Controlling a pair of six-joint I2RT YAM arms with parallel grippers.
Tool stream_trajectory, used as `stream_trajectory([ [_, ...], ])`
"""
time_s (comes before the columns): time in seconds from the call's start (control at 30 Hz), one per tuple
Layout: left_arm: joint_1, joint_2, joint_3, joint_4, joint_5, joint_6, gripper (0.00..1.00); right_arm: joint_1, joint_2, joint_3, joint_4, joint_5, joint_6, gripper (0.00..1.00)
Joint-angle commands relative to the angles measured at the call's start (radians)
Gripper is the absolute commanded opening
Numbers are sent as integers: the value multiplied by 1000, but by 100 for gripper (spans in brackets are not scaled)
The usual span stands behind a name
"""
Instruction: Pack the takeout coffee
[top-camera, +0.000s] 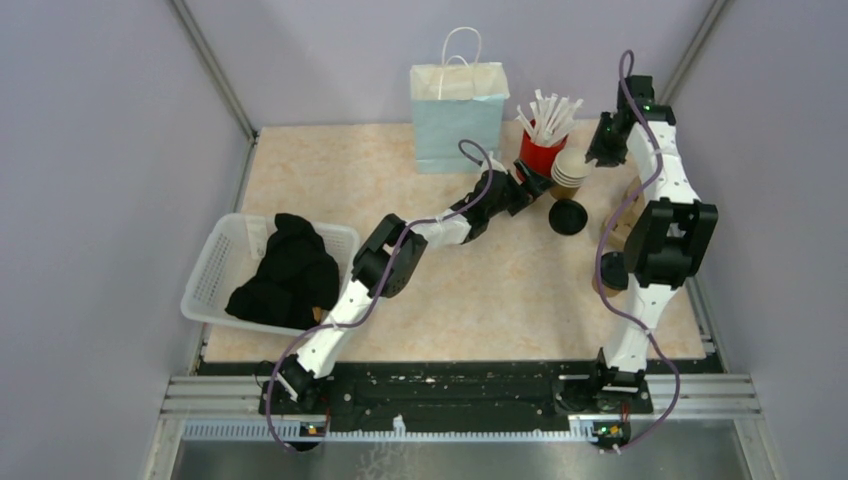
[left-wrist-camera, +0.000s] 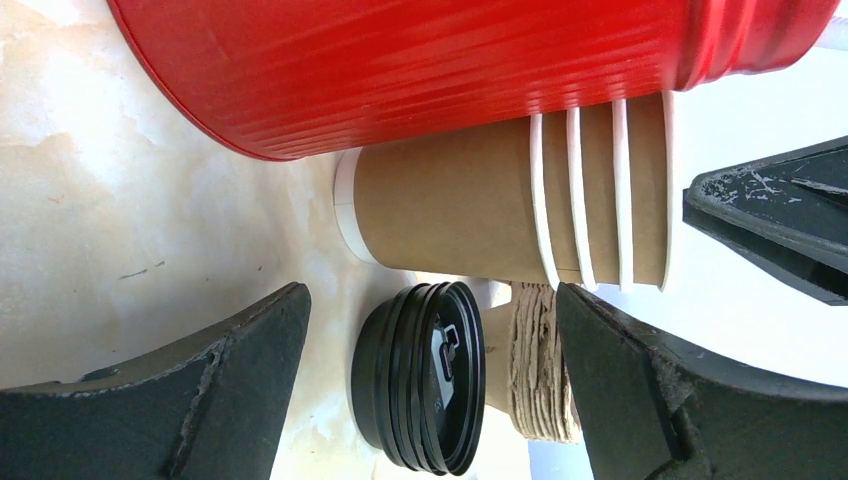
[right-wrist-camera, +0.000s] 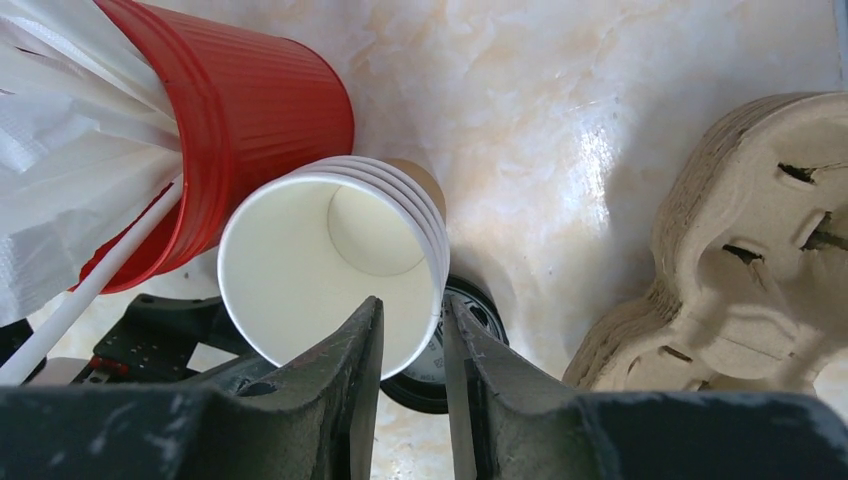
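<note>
A nested stack of brown kraft cups (top-camera: 570, 168) stands upright beside the red cup, white inside (right-wrist-camera: 320, 270) and without a lid. In the left wrist view the stack (left-wrist-camera: 500, 200) lies just beyond my fingers. A stack of black lids (top-camera: 567, 216) (left-wrist-camera: 425, 375) sits on the table in front of it. My left gripper (top-camera: 535, 190) (left-wrist-camera: 432, 290) is wide open, low, facing the lids and cups, holding nothing. My right gripper (top-camera: 603, 150) (right-wrist-camera: 412, 302) hangs over the cups, jaws a little apart astride the near rim, one finger inside, one outside.
The red cup (top-camera: 541, 152) (right-wrist-camera: 260, 110) holds white straws (right-wrist-camera: 60, 180). A pale blue paper bag (top-camera: 457, 120) stands at the back. Pulp cup carriers (right-wrist-camera: 750, 240) (left-wrist-camera: 540, 365) lie right of the cups. Another black lid (top-camera: 612, 272) sits near the right arm. A white basket (top-camera: 215, 262) holds black cloth (top-camera: 290, 270).
</note>
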Motion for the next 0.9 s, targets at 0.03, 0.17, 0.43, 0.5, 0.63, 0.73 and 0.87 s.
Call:
stream_trajectory([
  [0.03, 6, -33, 18, 62, 1, 36, 98, 8, 19, 52, -29, 31, -18, 28],
  [0.17, 8, -32, 21, 74, 6, 33, 98, 9, 32, 50, -25, 29, -20, 29],
  [0.43, 9, -26, 37, 82, 12, 30, 98, 17, 50, 53, -22, 19, -20, 15],
  [0.5, 9, -26, 42, 77, 13, 41, 99, 19, 49, 55, -23, 22, -21, 10],
  [0.63, 10, -22, 48, 78, 13, 34, 98, 20, 45, 56, -26, 24, -20, 0],
  [0.73, 11, -21, 53, 81, 13, 21, 98, 20, 38, 41, -25, 29, -22, 0],
  [0.87, 11, -24, 50, 83, 9, 9, 98, 20, 31, 26, -18, 23, -21, 0],
])
